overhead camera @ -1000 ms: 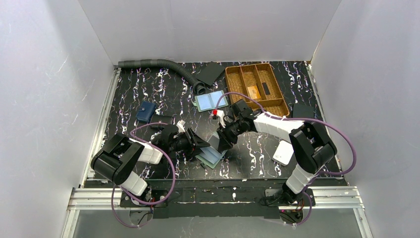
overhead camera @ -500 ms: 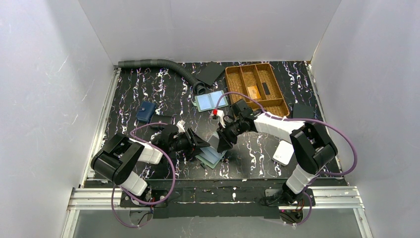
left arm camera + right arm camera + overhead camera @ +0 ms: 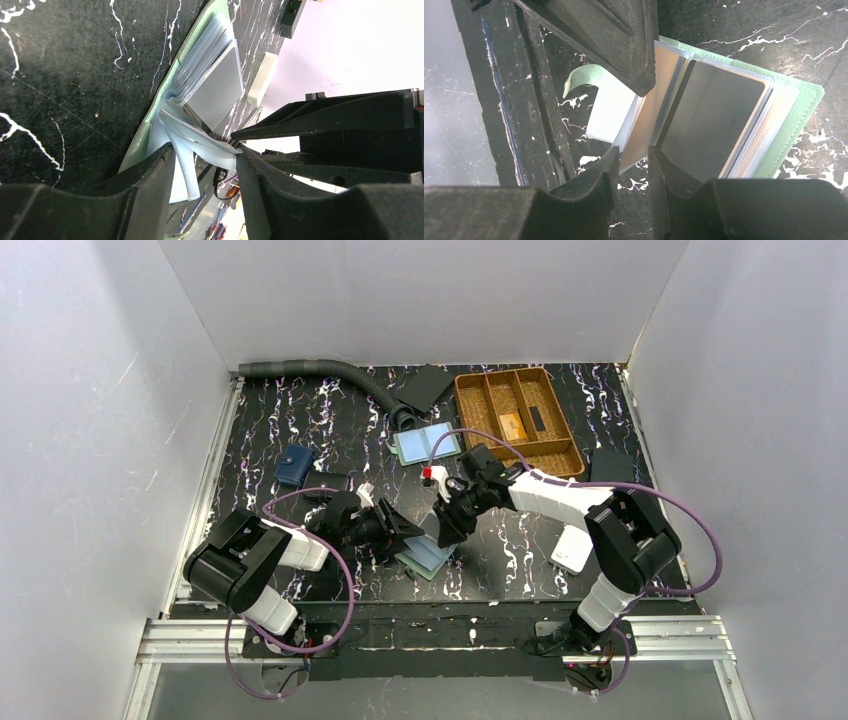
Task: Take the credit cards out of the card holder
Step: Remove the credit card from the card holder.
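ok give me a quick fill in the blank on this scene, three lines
1. The card holder lies ___ on the table, its clear sleeves fanned out.
2. The holder's outer edge is coloured ___.
3. The wooden tray sits in the far ___ corner of the table.
Missing words: open; green; right.

Your overhead view is bright, even and sharp: the white walls bounce soft light, and the arms throw only faint shadows on the black table. In your left wrist view the background blows out pale pink, but the card holder stays sharp. Your right wrist view is dimmer, with a dull sheen across the grey card.
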